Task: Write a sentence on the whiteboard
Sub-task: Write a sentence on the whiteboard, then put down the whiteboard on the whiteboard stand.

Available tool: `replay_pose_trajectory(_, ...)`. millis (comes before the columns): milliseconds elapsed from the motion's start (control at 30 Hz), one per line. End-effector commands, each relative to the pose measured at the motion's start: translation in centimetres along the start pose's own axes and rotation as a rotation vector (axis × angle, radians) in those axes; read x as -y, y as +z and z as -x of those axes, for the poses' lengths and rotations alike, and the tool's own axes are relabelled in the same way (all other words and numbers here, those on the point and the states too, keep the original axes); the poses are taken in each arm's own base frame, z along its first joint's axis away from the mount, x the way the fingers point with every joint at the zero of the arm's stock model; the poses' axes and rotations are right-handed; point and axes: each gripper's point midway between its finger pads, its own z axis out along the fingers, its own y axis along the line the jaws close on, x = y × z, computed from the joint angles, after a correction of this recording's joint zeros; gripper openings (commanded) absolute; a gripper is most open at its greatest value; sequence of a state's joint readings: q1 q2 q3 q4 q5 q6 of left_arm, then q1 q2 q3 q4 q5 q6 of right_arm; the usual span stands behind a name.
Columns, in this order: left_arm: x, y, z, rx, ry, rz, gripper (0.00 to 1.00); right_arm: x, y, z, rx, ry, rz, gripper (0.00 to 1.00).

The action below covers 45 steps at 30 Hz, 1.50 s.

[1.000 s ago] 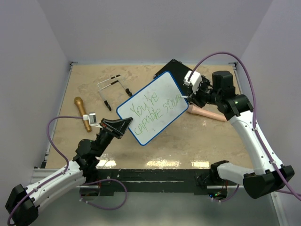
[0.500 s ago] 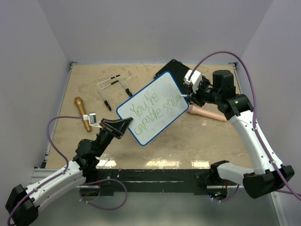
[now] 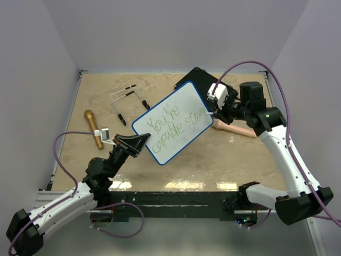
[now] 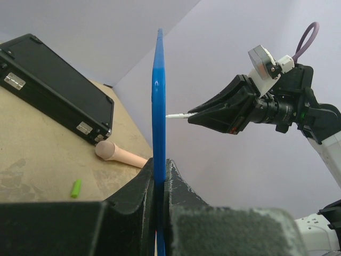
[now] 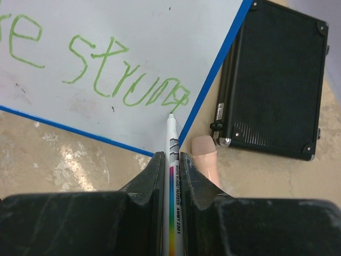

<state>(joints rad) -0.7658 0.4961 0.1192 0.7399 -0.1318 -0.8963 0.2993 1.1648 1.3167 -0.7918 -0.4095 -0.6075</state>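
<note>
Left gripper (image 4: 160, 172) clamped on whiteboard (image 3: 184, 101) edge at centre frame, right gripper (image 5: 171, 160) clamped around marker (image 5: 172, 140), tip at green sentence (image 3: 171, 126) end.

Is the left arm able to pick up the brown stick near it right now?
Probably not: the left fingers are clamped on the whiteboard, though the brown stick lies close by.

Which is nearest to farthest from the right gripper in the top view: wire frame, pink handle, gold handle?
1. pink handle: right beside the right gripper, on the table's right side.
2. wire frame: beyond the whiteboard, left of centre.
3. gold handle: far left.
</note>
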Motion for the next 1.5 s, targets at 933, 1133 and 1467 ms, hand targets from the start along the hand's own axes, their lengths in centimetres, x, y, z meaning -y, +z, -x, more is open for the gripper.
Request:
replay_pose_trajectory(933,4.2,0.4,4.0,0.131,0.019,-0.131,0.0,-0.7,-6.9,6.5,0.234,-0.049,0.003,0.0)
replay_pose_trajectory(1133,4.4,1.0,4.1,0.116,0.089,-0.118,0.0,-0.2,-7.8,6.2,0.293,-0.015,-0.048,0.0)
replay_pose_trajectory(1467,7.3,2.0,4.6,0.035,0.336,-0.197,0.0,-0.2,-9.0,6.0,0.355,-0.002,-0.069,0.0)
